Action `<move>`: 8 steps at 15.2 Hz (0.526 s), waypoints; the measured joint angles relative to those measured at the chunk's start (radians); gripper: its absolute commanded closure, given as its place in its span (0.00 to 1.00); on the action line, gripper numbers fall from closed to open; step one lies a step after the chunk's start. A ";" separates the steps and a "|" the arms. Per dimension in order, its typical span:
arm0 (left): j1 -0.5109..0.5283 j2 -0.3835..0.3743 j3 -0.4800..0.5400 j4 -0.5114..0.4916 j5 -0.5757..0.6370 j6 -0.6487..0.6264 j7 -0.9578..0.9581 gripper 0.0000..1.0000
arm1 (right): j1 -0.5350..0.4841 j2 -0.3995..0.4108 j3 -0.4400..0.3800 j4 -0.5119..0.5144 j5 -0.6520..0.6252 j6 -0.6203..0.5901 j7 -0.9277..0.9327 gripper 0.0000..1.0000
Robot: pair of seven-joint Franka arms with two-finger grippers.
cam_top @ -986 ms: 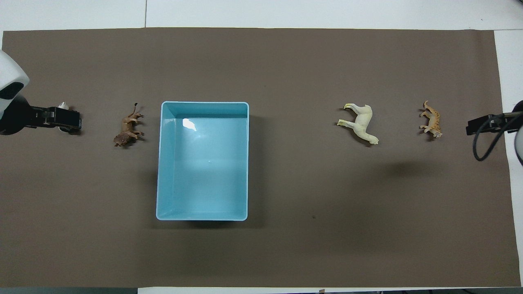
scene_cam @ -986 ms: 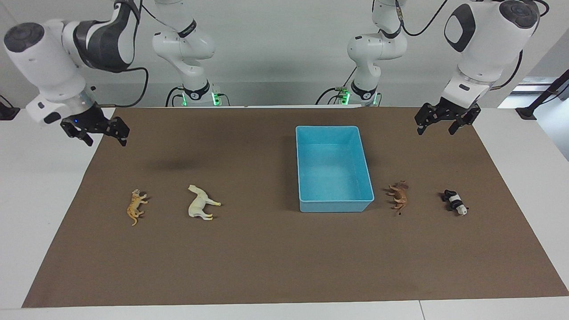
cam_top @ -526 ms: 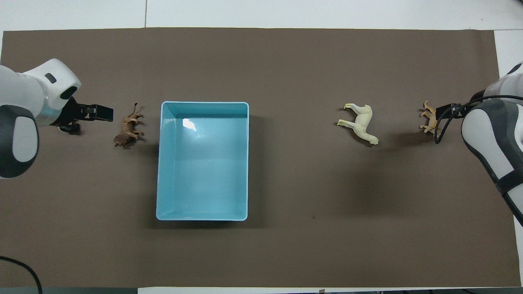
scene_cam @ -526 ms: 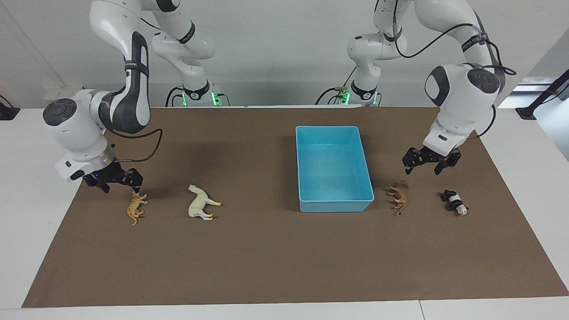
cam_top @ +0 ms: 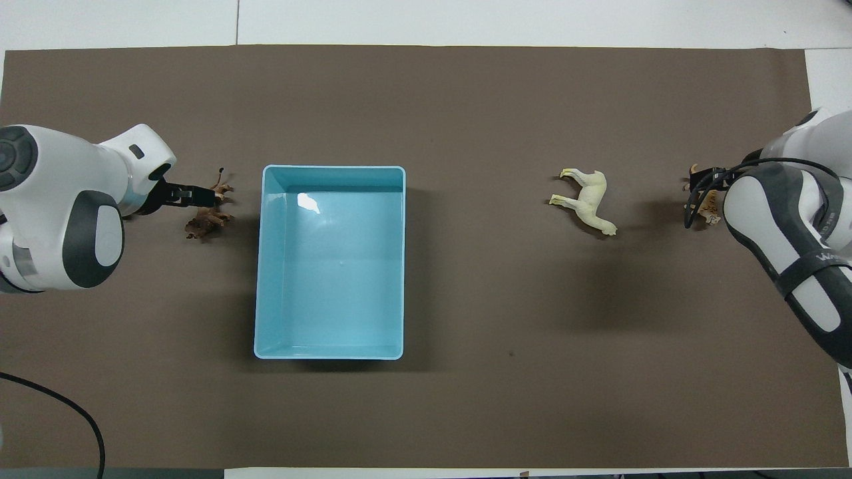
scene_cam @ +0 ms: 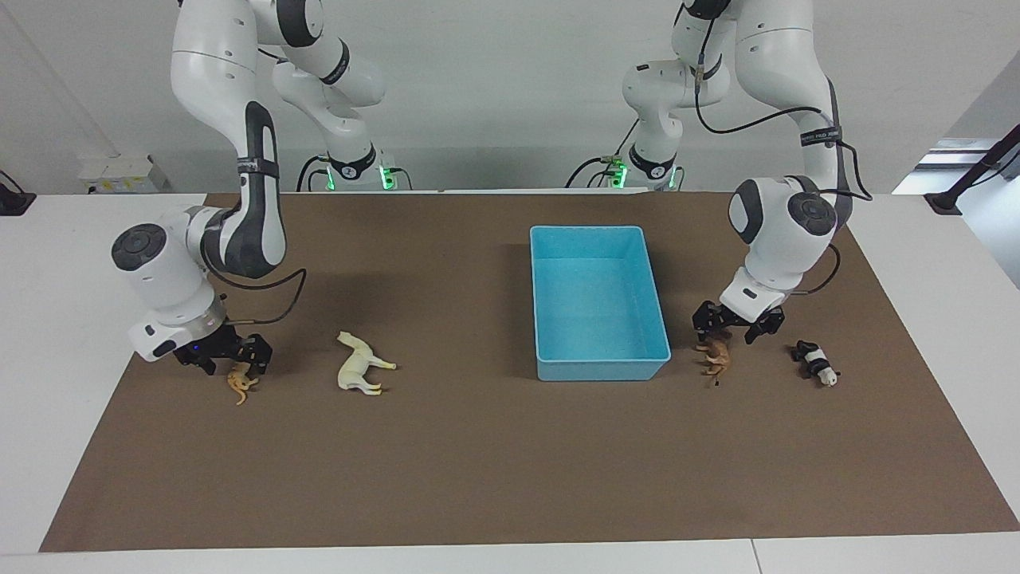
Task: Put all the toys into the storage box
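Observation:
The light blue storage box (scene_cam: 598,232) stands empty on the brown mat, also in the overhead view (cam_top: 333,168). My left gripper (scene_cam: 723,336) is open and low over the brown lion (scene_cam: 715,361), which lies beside the box (cam_top: 208,218). My right gripper (scene_cam: 231,368) is open and low over the orange tiger (scene_cam: 237,385). I cannot tell whether either gripper touches its toy. The cream llama (scene_cam: 358,368) lies between the tiger and the box. The panda (scene_cam: 814,361) lies toward the left arm's end; the left arm hides it from overhead.
The brown mat (scene_cam: 494,462) covers most of the white table. All toys lie on their sides in a row level with the box's end farther from the robots. A black cable (cam_top: 60,406) hangs from the left arm, above the mat.
Both arms have swung down from high above the mat's corners. The left gripper has come down over the lion and the right gripper over the tiger. The toys and box have not moved.

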 measured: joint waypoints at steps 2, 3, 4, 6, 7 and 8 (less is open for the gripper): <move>-0.003 0.000 0.000 0.000 0.000 -0.017 -0.002 0.00 | 0.000 0.010 0.000 0.000 0.000 0.005 0.000 0.00; -0.004 0.000 -0.001 -0.001 0.000 -0.020 -0.004 0.00 | 0.000 0.017 0.000 0.000 0.000 0.010 -0.001 0.00; -0.005 0.000 -0.002 -0.004 0.000 -0.020 -0.007 0.00 | 0.000 0.023 0.000 -0.001 0.000 0.012 0.000 0.00; -0.007 0.000 -0.002 -0.018 0.000 -0.019 -0.016 0.00 | 0.000 0.030 0.000 -0.003 0.001 0.013 -0.001 0.11; -0.009 0.000 -0.002 -0.025 0.000 -0.018 -0.018 0.00 | 0.000 0.030 0.000 -0.006 0.001 0.013 -0.001 0.38; -0.013 0.000 -0.002 -0.029 0.000 -0.018 -0.019 0.00 | 0.000 0.030 0.000 -0.008 0.001 0.013 -0.001 0.83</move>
